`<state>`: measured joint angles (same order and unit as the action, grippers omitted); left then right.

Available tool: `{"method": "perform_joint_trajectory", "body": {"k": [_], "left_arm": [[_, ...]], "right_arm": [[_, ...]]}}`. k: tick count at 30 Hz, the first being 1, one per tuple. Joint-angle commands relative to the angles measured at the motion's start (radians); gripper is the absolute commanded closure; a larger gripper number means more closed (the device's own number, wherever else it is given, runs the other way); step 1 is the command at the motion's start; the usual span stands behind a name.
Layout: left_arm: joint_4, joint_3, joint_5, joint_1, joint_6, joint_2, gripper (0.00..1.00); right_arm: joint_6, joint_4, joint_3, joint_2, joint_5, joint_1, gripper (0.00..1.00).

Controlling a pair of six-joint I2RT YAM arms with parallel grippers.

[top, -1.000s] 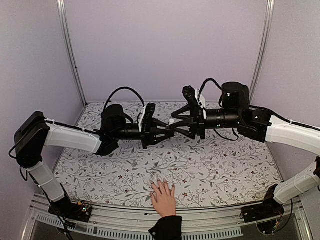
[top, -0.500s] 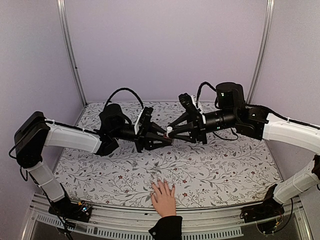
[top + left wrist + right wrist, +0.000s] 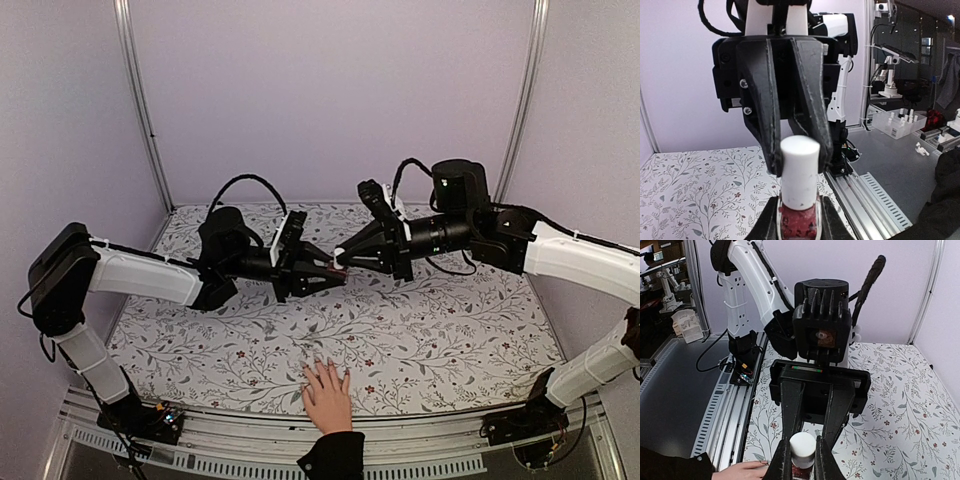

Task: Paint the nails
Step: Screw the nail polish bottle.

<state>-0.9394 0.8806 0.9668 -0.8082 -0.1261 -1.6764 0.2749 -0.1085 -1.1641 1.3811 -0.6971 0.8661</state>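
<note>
Two claws meet above the floral-patterned surface [image 3: 450, 330]. The left claw [image 3: 328, 272] clamps one small dark-red glass bottle [image 3: 799, 222], and the right claw [image 3: 352, 256] is pinched on its one white cylindrical cap [image 3: 799, 170]. One light-skinned hand [image 3: 327, 395] lies flat at the near edge, well apart from them, its five nails [image 3: 322, 364] barely discernible.
</note>
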Motion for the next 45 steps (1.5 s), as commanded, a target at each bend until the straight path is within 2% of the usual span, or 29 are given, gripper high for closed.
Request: {"method": "perform_joint_trajectory", "body": {"k": [1, 14, 17, 25, 29, 36, 39, 41, 43, 45], "left_arm": [[0.006, 0.013, -0.185, 0.005, 0.007, 0.039, 1.00], [-0.013, 0.018, -0.570, 0.001, 0.007, 0.020, 1.00], [-0.025, 0.029, -0.666, -0.003, 0.015, -0.009, 1.00], [-0.036, 0.086, -0.873, -0.040, 0.038, -0.100, 1.00], [-0.028, 0.117, -0.927, -0.065, 0.066, -0.133, 1.00], [0.015, 0.113, -0.945, -0.073, 0.107, -0.123, 1.00], [0.027, 0.080, -0.887, -0.054, 0.111, -0.093, 1.00], [0.020, 0.046, -0.816, -0.032, 0.092, -0.067, 1.00], [-0.004, 0.012, -0.702, -0.005, 0.071, -0.035, 1.00], [-0.016, -0.015, -0.555, 0.018, 0.061, -0.012, 1.00]], "right_arm": [[-0.022, 0.004, -0.019, 0.035, 0.040, 0.016, 1.00], [-0.135, 0.099, -0.014, 0.087, 0.302, 0.016, 1.00], [-0.187, 0.170, 0.002, 0.105, 0.381, 0.016, 1.00], [-0.269, 0.229, -0.017, 0.195, 0.534, 0.032, 1.00], [-0.309, 0.244, -0.033, 0.225, 0.593, 0.052, 1.00], [-0.327, 0.239, -0.036, 0.223, 0.619, 0.056, 1.00], [-0.314, 0.239, -0.019, 0.194, 0.610, 0.054, 0.98], [-0.305, 0.240, -0.010, 0.173, 0.597, 0.054, 0.87], [-0.295, 0.240, 0.006, 0.146, 0.575, 0.052, 0.70], [-0.286, 0.240, 0.020, 0.121, 0.542, 0.046, 0.61]]}}
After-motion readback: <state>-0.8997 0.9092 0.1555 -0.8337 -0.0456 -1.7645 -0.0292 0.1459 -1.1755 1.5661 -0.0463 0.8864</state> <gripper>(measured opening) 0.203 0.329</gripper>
